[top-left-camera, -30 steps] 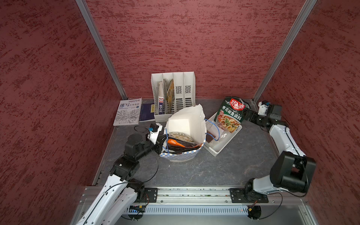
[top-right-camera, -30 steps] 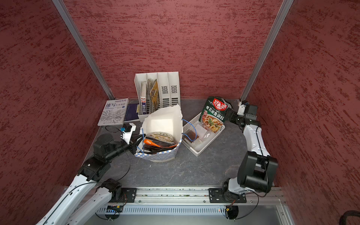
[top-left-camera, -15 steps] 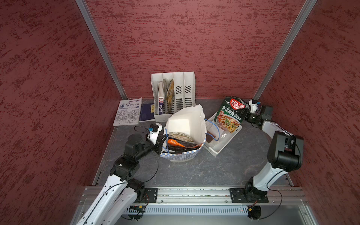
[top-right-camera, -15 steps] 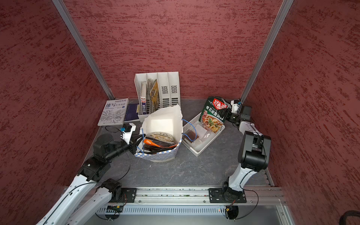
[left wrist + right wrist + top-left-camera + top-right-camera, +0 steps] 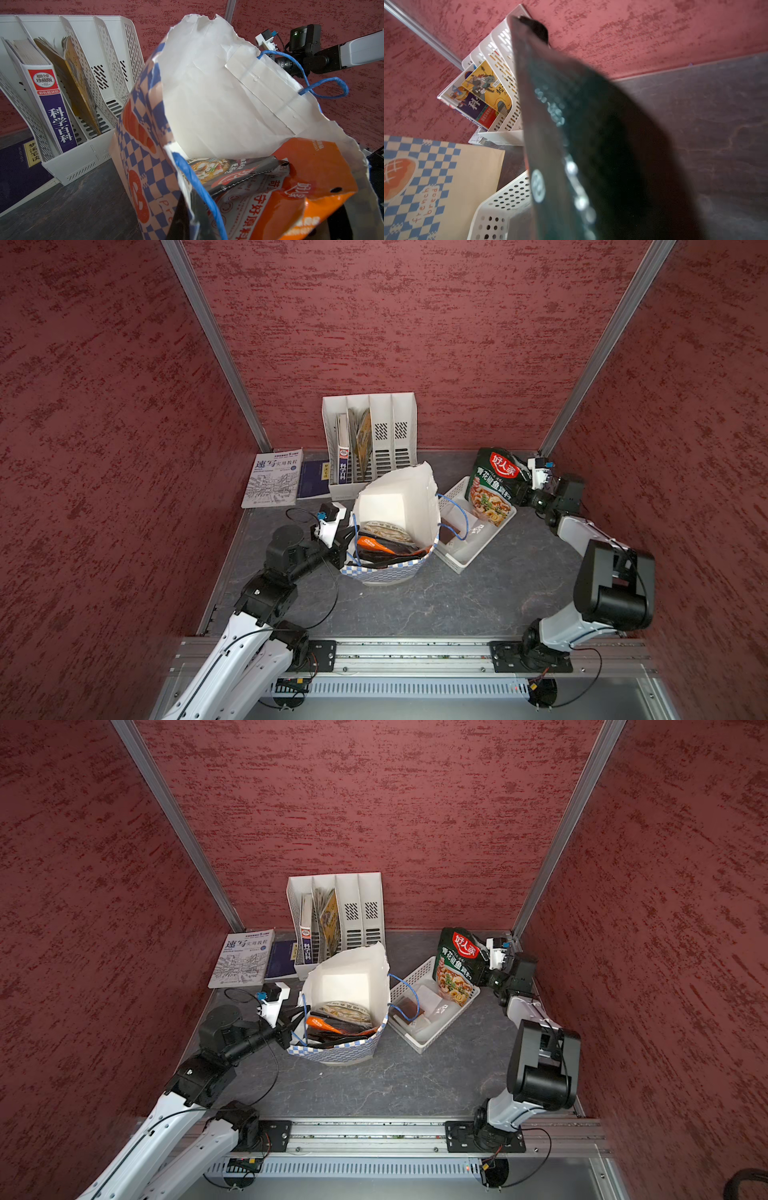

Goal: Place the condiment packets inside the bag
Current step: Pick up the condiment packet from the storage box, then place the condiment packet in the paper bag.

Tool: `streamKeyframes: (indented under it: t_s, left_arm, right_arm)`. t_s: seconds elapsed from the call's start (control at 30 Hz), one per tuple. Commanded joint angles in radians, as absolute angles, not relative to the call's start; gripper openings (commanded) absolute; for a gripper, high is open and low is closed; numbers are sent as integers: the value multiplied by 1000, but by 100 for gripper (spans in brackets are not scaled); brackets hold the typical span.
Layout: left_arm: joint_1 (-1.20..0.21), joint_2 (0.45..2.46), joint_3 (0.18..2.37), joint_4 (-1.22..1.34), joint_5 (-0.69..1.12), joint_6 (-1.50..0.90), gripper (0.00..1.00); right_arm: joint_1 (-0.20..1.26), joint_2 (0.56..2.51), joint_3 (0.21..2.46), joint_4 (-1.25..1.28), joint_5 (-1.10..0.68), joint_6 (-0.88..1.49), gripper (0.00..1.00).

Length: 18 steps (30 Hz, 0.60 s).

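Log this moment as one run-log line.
left pincer: shut on white blue-checked paper bag | right pincer: shut on dark green glossy condiment packet | packet: upright at white perforated plastic basket

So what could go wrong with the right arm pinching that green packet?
The right jaws pinch the green packet only at one edge, so it may swing or slip in transit.
The blue cord handle loops between the white basket and the paper bag; the packet could snag it.
An orange packet sticks up in the bag's mouth and might block entry.
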<state>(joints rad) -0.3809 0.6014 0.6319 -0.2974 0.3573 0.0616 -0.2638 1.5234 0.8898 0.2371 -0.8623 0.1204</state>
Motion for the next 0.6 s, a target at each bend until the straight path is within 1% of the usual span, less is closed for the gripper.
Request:
streamKeyframes:
  t_s: [0.0,0.17,0.3,0.47,0.57]
  left_arm:
    - [-385,578,630,-257,376,93,0]
    - [-386,581,630,-252,383,89,0]
    - [-386,580,630,-252,386,90,0]
    - [-386,577,630,-252,389,89,0]
    - [-387,574,629,-252,390,88,0]
  right_arm:
    - [-218,1354,903,327,-853,-10,0]
    - [-141,1155,978,139,-765,-123,0]
    - [-95,1020,1048,51,-711,-156,0]
    - [-35,909,1165,-49,-712,-186,0]
    - [-2,880,1240,-83,-756,-176,0]
